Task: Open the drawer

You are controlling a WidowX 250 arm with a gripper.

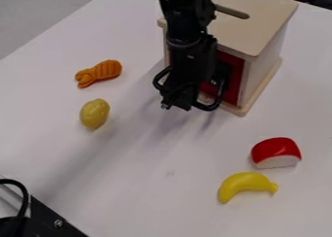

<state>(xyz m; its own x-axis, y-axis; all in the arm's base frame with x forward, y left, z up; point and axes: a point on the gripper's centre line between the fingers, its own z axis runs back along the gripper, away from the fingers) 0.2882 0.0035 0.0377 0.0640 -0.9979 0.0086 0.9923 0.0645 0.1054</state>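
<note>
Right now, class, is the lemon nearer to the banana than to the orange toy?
No, the lemon lies close to the orange toy, with the banana well across the table.

Smooth pale wood, moulded plastic and matt white.
The box (266, 22) has a smooth, lightly satin wooden top, with a matt, painted-looking red front (235, 76) and a flat, smooth pale wood side (269, 51). The tabletop (149, 182) is smooth and matt. The banana (244, 183) looks like smooth plastic with a soft sheen, and the red-and-white piece (275, 151) is similar, glossier on its red skin. The yellow-green oval piece (94, 113) carries a small highlight on its plastic-looking surface; the orange piece (98, 73) is ridged. The arm (188, 51) has dark, plastic-looking housings with a dull sheen, and a bolt (58, 223) shines like metal.
</note>
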